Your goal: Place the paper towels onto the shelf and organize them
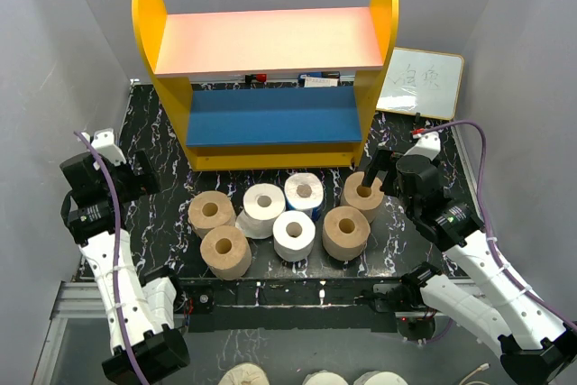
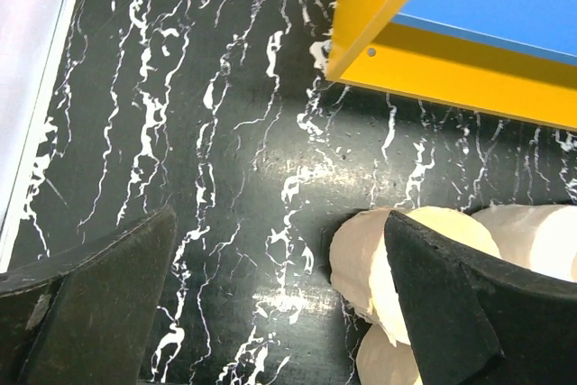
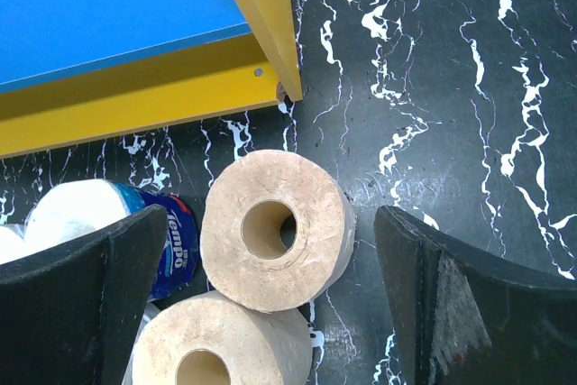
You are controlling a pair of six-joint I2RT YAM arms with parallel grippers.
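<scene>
Seven paper towel rolls stand on end in front of the shelf (image 1: 270,42). The tan ones are at the left (image 1: 210,212), the front left (image 1: 225,252), the front right (image 1: 346,232) and the right (image 1: 364,194). Two are white (image 1: 263,208) (image 1: 294,234), and one has a blue wrapper (image 1: 304,193). My right gripper (image 1: 379,172) is open above the right tan roll (image 3: 275,227), its fingers straddling it without touching. My left gripper (image 1: 147,178) is open and empty over bare table, left of the left tan roll (image 2: 370,254).
A small whiteboard (image 1: 421,81) leans at the back right. The shelf's yellow foot (image 2: 379,33) is near the left gripper; its other foot (image 3: 270,33) is just beyond the right tan roll. Grey walls close both sides. Small items (image 1: 315,78) lie behind the shelf.
</scene>
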